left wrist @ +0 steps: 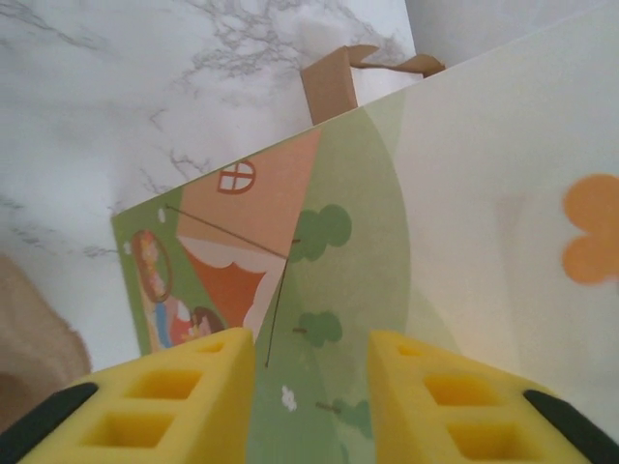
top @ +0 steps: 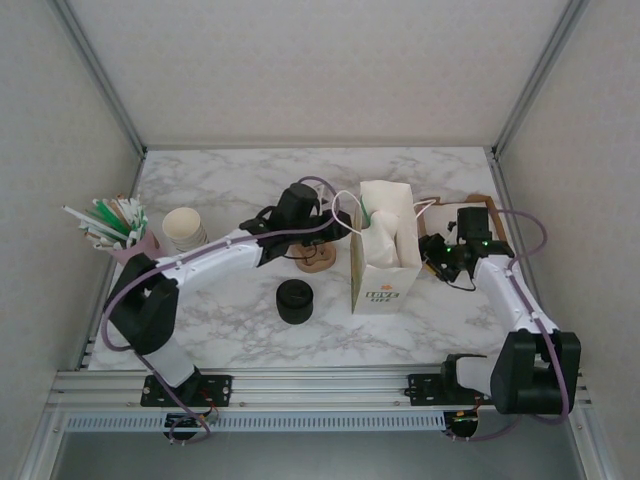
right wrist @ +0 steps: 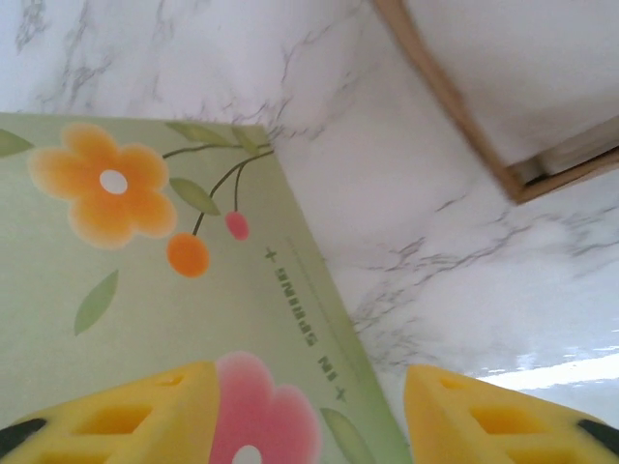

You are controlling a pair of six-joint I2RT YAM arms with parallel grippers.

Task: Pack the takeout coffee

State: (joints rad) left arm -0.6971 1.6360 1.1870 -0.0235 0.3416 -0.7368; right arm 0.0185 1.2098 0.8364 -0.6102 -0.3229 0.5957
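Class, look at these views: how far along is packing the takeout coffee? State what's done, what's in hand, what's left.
Done: the paper bag stands upright with its top open. In hand: nothing; the left gripper and right gripper flank the bag, both open and empty. Left: uncertain, as the bag's inside is hidden; a squat black cylinder, lids or a lidded cup, stands outside it.

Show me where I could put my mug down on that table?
Bare marble: the far strip of table behind the bag, and the near strip between the lids and the arm bases. Crowded: the middle, where the left gripper and right gripper flank the bag, and the left edge with cups and straws.
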